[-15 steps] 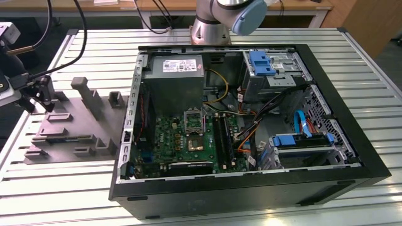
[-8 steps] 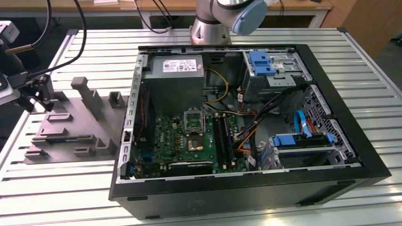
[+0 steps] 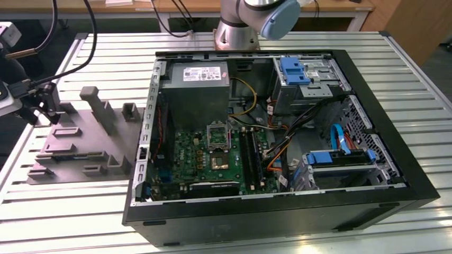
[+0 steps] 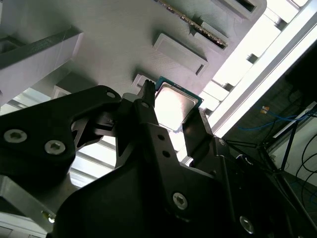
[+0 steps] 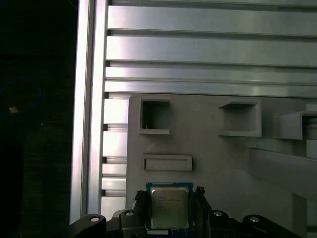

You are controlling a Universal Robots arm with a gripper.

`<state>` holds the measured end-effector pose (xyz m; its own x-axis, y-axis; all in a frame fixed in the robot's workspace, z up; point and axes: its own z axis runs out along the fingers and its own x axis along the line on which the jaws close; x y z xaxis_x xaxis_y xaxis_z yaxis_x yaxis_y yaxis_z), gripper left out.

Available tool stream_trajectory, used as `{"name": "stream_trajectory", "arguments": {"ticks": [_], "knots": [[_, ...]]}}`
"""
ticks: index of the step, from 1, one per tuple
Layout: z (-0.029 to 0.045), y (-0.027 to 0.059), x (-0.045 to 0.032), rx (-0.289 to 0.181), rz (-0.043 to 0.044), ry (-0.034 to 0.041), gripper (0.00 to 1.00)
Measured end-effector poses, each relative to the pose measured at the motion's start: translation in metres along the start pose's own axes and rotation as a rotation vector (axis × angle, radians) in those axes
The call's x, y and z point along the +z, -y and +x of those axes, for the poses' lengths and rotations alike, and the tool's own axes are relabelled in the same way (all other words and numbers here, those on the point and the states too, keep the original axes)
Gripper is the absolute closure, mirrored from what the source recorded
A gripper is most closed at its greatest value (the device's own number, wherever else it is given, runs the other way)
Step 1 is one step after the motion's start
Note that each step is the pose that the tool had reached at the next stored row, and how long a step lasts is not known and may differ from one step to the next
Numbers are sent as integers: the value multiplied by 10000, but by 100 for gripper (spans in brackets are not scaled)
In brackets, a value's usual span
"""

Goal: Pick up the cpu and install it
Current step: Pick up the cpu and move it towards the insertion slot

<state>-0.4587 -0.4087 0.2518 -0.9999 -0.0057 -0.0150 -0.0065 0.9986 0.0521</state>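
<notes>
The cpu (image 5: pixel 169 207) is a small flat square chip with a silvery top and a green rim. It sits between my two black fingers, seen from the other side in the second wrist view (image 4: pixel 174 103). My gripper (image 5: pixel 170 194) is shut on the cpu, one finger against each of two opposite edges, just over the grey moulded tray (image 5: pixel 213 163). In the exterior view the gripper (image 3: pixel 48 111) hangs over the tray's (image 3: pixel 78 143) far corner at the exterior view's left. The silver-framed socket (image 3: pixel 219 135) lies on the green motherboard inside the open case.
The open black computer case (image 3: pixel 282 211) takes up the middle of the slatted aluminium table (image 3: pixel 424 79). Inside it are a grey power supply (image 3: pixel 198 79), cables and blue-tabbed drive bays (image 3: pixel 339 159). The arm's base (image 3: pixel 236 32) stands behind the case. The table edge (image 5: pixel 84 124) runs close beside the tray.
</notes>
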Motion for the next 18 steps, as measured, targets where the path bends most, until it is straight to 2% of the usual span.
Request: {"name": "stream_trajectory", "arguments": {"ticks": [18], "knots": [[0,-13,-42,0,4,0,53]]}}
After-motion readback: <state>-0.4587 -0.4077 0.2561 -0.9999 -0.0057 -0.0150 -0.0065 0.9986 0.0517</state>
